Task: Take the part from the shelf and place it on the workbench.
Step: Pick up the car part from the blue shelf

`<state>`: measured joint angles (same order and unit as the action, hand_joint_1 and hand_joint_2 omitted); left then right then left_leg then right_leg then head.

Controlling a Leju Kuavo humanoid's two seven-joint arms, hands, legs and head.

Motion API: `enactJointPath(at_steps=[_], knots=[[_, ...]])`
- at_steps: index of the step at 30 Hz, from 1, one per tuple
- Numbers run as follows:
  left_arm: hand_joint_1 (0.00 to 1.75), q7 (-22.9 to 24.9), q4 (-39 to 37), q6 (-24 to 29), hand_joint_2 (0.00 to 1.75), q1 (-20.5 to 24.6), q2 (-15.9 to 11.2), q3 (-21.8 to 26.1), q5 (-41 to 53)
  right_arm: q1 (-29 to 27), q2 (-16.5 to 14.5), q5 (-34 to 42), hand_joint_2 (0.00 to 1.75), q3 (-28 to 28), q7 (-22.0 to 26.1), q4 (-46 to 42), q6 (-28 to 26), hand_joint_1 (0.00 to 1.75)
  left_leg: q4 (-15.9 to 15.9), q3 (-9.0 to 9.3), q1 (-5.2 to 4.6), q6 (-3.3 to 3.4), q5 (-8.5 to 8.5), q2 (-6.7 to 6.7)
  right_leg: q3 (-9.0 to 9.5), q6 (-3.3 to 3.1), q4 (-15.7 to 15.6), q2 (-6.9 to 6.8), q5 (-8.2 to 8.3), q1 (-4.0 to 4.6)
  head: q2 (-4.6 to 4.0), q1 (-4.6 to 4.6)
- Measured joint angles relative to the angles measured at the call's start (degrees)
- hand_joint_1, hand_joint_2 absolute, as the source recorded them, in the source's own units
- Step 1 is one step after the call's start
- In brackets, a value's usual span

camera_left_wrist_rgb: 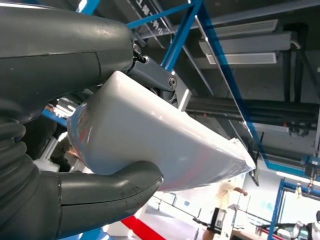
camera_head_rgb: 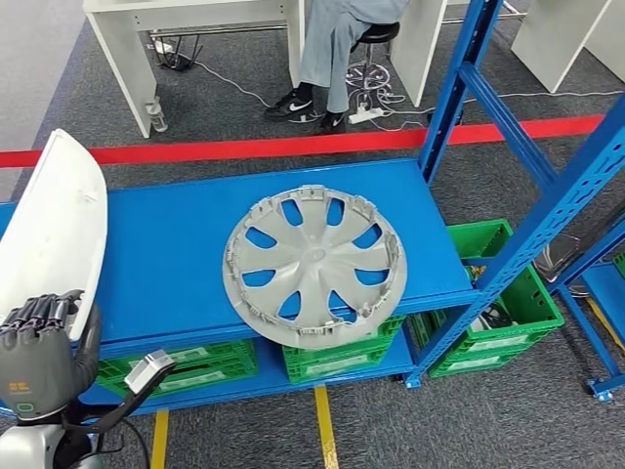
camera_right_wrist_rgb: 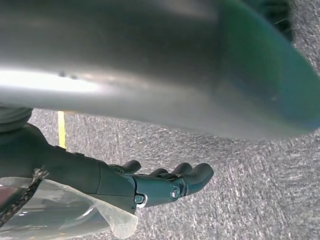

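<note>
You had the left hand [camera_head_rgb: 37,342] clamped, thumb against fingers [camera_left_wrist_rgb: 113,187], on the white part [camera_head_rgb: 52,230]: rigid, glossy, likely slippery shell; right hand [camera_right_wrist_rgb: 158,182] hung loosely spread, empty

A smooth white curved part [camera_head_rgb: 52,230] stands tilted, gripped at its lower end by the left robot hand [camera_head_rgb: 40,347].

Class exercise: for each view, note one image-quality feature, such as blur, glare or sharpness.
Head view: sharp and evenly lit, hubcap crisp. Left wrist view: the white part carries soft glare, background windows overexposed. Right wrist view: a blurred grey-green shape up close, right hand and carpet sharper.
</note>
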<state>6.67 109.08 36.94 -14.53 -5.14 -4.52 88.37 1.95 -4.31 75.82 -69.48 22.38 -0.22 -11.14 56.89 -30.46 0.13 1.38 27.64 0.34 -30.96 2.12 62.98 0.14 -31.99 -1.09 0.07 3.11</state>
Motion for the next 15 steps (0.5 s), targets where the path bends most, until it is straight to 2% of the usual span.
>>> enactJointPath(at_steps=[1,2,4,6,7,8,10,11,12,13,15], knots=[[1.47,0.02,0.03,-0.02,1.75,-0.01,-0.02,0.07,0.00,0.05,-0.03,0.02,0.00,-0.03,0.01,-0.01,-0.01,0.00,0.17,-0.15,-0.04,-0.36,-0.03,-0.05,1.55,-0.12,-3.00,0.06,1.05,0.06,0.00,-0.01],[1.47,0.04,0.08,-0.04,1.75,-0.03,-0.04,0.14,0.00,0.06,-0.06,0.05,0.00,-0.08,0.00,-0.01,-0.01,0.00,0.35,-0.31,-0.09,-0.78,-0.15,-0.10,2.39,-0.24,-4.71,0.14,1.37,0.13,0.00,-0.02],[1.47,0.11,0.16,-0.17,1.75,-0.07,-0.07,0.24,0.01,0.02,-0.13,0.10,0.00,-0.19,-0.02,0.00,-0.01,0.00,0.55,-0.72,-0.12,-1.61,-0.60,-0.18,2.36,-0.70,-5.22,0.31,1.34,0.30,0.00,-0.09],[1.47,0.15,0.20,-0.33,1.75,-0.11,-0.12,0.28,0.02,0.04,-0.22,0.13,0.00,-0.26,-0.04,0.01,-0.01,0.00,1.21,-1.27,0.04,-2.28,0.11,-0.22,1.71,-1.70,-5.52,0.25,1.73,0.19,0.00,-0.15],[1.47,0.17,0.21,-0.40,1.75,-0.11,-0.19,0.31,0.02,0.08,-0.26,0.14,0.00,-0.27,-0.06,0.01,-0.02,0.00,2.66,-1.92,0.11,-2.56,1.58,-0.23,1.32,-2.32,-5.67,0.18,2.09,0.14,0.00,-0.26],[1.47,0.17,0.22,-0.43,1.75,-0.12,-0.27,0.33,0.02,0.09,-0.30,0.14,0.00,-0.27,-0.07,0.01,-0.03,0.00,5.35,-2.93,0.19,-2.83,3.85,-0.24,0.85,-2.90,-5.77,0.07,2.48,0.13,0.00,-0.38],[1.47,0.17,0.23,-0.48,1.75,-0.16,-0.38,0.35,0.02,0.05,-0.31,0.14,0.00,-0.28,-0.09,0.01,-0.04,0.00,12.81,-5.33,0.25,-3.23,8.46,-0.24,-0.17,-3.56,-5.68,-0.13,3.21,0.39,0.00,-0.59],[1.47,0.17,0.23,-0.52,1.75,-0.19,-0.40,0.35,0.02,0.02,-0.31,0.15,0.00,-0.29,-0.09,0.01,-0.04,0.00,15.63,-5.95,0.27,-3.30,9.56,-0.24,-0.74,-3.69,-5.58,-0.22,3.57,0.54,0.00,-0.61],[1.47,0.18,0.23,-0.56,1.75,-0.20,-0.42,0.36,0.02,0.02,-0.31,0.15,0.00,-0.29,-0.09,0.01,-0.04,0.00,16.49,-5.66,0.27,-3.25,9.37,-0.24,-1.29,-3.74,-5.44,-0.27,3.90,0.69,0.00,-0.62],[1.47,0.17,0.23,-0.62,1.75,-0.20,-0.44,0.37,0.02,0.04,-0.31,0.16,0.00,-0.29,-0.09,0.01,-0.04,0.00,15.17,-4.36,0.26,-3.10,8.13,-0.24,-1.81,-3.73,-5.28,-0.28,4.19,0.82,0.00,-0.62],[1.47,0.20,0.26,-0.78,1.75,-0.15,-0.50,0.37,0.02,0.06,-0.37,0.20,0.00,-0.30,-0.10,0.01,-0.04,0.00,7.41,0.62,0.17,-2.43,4.92,-0.26,-2.59,-3.62,-5.01,-0.26,4.78,1.06,0.00,-0.61]])
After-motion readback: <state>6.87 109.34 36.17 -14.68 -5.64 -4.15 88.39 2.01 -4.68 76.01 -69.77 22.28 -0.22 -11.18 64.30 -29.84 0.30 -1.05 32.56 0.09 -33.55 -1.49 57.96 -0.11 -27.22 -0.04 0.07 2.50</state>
